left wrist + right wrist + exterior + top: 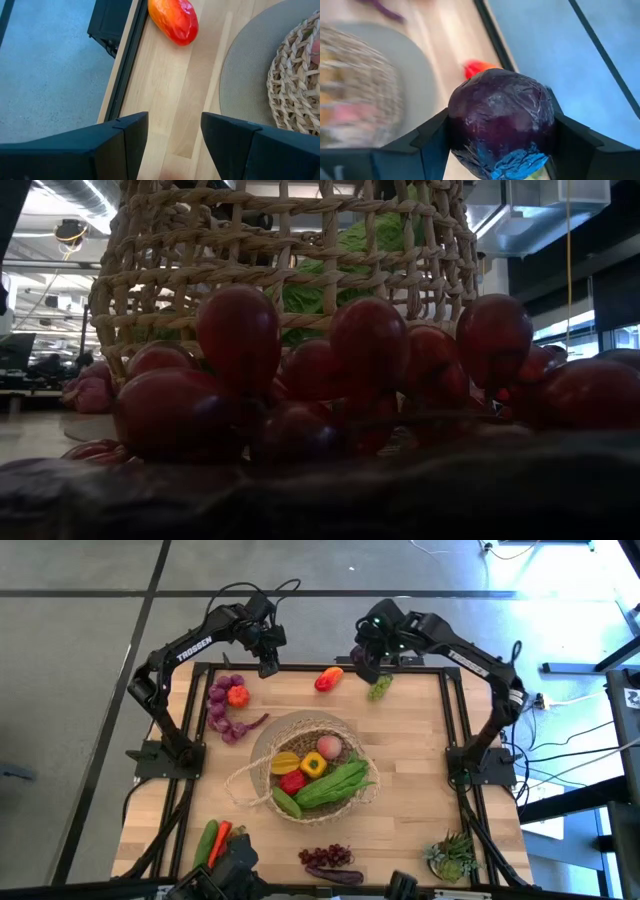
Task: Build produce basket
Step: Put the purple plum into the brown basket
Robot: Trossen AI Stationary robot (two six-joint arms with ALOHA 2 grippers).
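A: Where is the basket [262,776]?

B: In the high view it sits at the middle of the wooden surface [420,740], on a round grey mat [262,740]. Inside it lie a yellow pepper [312,765], a red pepper [292,782], a peach-coloured fruit [329,747], a yellow piece [284,761], a cucumber [286,803] and green leafy stalks [335,785].

A: And the right pincer [366,656]?

B: Upper centre-right of the high view, at the far edge of the surface. Its wrist view shows the 2 fingers [432,137] closed against the sides of a dark purple round vegetable [502,122], gripping it. A green piece [379,687] lies just below it in the high view.

A: The left one?

B: The left pincer [268,668] hangs at the upper centre-left, over the far edge. Its fingers [127,135] are spread apart with nothing between them, only bare wood. A red-orange fruit [328,678] lies on the surface between the 2 pincers.

A: What else is loose?

B: A pink-purple bunch [222,705] with an orange-red tomato [237,695] on it at the upper left, a cucumber and chilli [213,840] at the lower left, dark red grapes [326,856] at the bottom centre, and a potted plant [452,855] at the lower right.
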